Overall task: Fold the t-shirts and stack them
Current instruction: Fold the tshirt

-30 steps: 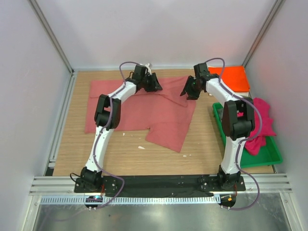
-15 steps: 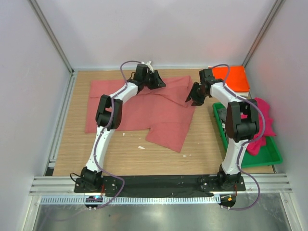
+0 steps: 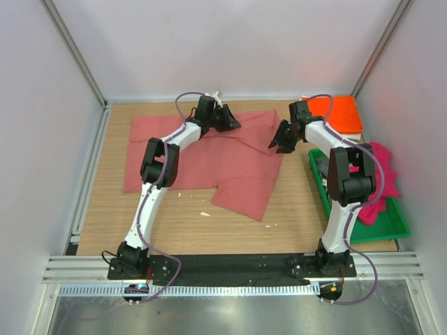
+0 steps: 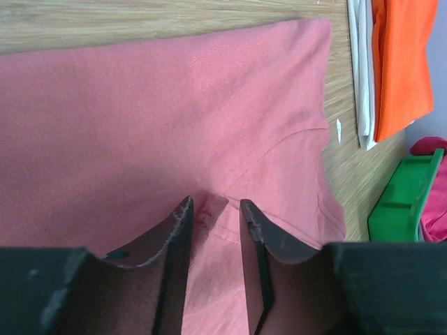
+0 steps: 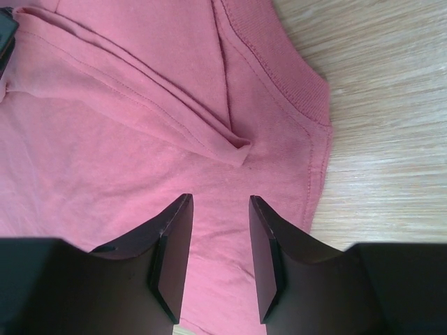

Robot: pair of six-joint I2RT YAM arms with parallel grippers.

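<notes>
wood table, salmon-red t-shirt spread; left gripper, right gripper part-open over it, grasp step; next pinch, fold.

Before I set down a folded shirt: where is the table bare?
Bare wood runs along the near edge, between the red shirt and the arm bases, and in a thin strip left of the shirt. The right side is crowded: orange shirt, green tray, pink shirt.

Four t-shirts in view, one green tray, two arms
</notes>
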